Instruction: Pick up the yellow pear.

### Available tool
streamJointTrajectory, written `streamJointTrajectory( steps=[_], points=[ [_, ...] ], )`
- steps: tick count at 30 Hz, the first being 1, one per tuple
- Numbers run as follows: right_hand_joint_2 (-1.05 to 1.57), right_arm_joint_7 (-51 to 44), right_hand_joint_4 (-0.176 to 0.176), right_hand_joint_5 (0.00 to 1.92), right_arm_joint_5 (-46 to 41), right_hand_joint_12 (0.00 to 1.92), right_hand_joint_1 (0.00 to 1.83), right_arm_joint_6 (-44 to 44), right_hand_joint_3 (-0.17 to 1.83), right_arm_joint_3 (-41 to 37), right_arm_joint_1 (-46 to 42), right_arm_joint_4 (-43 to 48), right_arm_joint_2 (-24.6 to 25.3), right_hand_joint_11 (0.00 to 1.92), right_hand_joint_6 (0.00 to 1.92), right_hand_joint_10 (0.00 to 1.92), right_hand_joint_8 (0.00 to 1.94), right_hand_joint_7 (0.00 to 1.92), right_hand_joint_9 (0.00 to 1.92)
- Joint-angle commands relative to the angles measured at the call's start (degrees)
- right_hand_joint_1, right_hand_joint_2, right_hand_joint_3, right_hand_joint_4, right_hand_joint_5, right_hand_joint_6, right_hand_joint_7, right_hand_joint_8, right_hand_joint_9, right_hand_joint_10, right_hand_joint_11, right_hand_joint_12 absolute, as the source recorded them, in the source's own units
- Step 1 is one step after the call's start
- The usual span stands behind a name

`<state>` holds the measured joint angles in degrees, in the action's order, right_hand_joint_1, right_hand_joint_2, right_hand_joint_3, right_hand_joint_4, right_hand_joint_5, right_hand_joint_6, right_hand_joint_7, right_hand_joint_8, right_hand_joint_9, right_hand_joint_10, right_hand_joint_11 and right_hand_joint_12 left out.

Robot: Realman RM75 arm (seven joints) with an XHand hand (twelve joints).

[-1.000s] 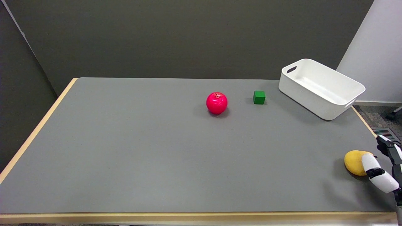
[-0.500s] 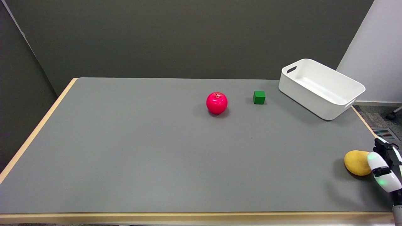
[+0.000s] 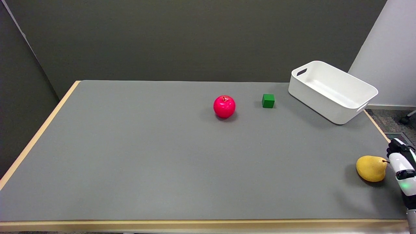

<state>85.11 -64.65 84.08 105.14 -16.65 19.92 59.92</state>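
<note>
The yellow pear [image 3: 371, 168] lies on its side on the grey table [image 3: 162, 156], near the right edge, its stem pointing right. My right hand [image 3: 402, 165] shows only partly at the picture's right border, just right of the pear's stem end. A white finger [image 3: 400, 169] stands beside the pear without covering it, and a dark fingertip [image 3: 395, 144] shows behind it. The hand holds nothing; most of it is cut off by the frame edge.
A red apple [image 3: 224, 106] and a small green cube [image 3: 268, 100] sit mid-table toward the back. A white bin [image 3: 331, 91] stands at the back right corner. The table's right edge runs close by the pear.
My right hand has drawn back to the right; its finger no longer overlaps the pear, which now shows whole. The pear, apple, cube and bin have stayed put.
</note>
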Motion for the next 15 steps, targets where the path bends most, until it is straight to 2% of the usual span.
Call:
streamJointTrajectory(
  steps=[1, 3, 7, 11, 15],
  points=[
    [0.60, 6.7, -0.053, 0.14, 0.6, 0.91, 0.20, -0.4, 0.82, -0.2, -1.4, 0.1, -0.9, 0.00, 0.34, 0.71, 0.27, 0.19, 0.08],
    [0.54, 6.7, -0.056, 0.10, 0.6, 0.93, 0.18, -0.9, 0.93, -0.1, -1.7, 0.3, -0.9, 0.00, 0.41, 0.70, 0.36, 0.15, 0.07],
    [0.54, 6.7, -0.066, 0.09, 0.6, 0.91, 0.17, -1.7, 0.93, 0.2, -2.1, 1.5, -0.7, 0.00, 0.40, 0.69, 0.36, 0.13, 0.04],
    [0.62, 5.8, -0.070, 0.12, 1.7, 0.83, 0.18, -3.2, 0.78, 0.4, -2.1, 2.1, -0.6, 0.00, 0.32, 0.68, 0.26, 0.16, 0.03],
    [0.55, 2.0, -0.071, 0.09, 3.1, 0.74, 0.16, -3.3, 0.93, 0.1, -1.8, 2.3, -0.6, 0.00, 0.38, 0.65, 0.34, 0.12, 0.00]
  ],
)
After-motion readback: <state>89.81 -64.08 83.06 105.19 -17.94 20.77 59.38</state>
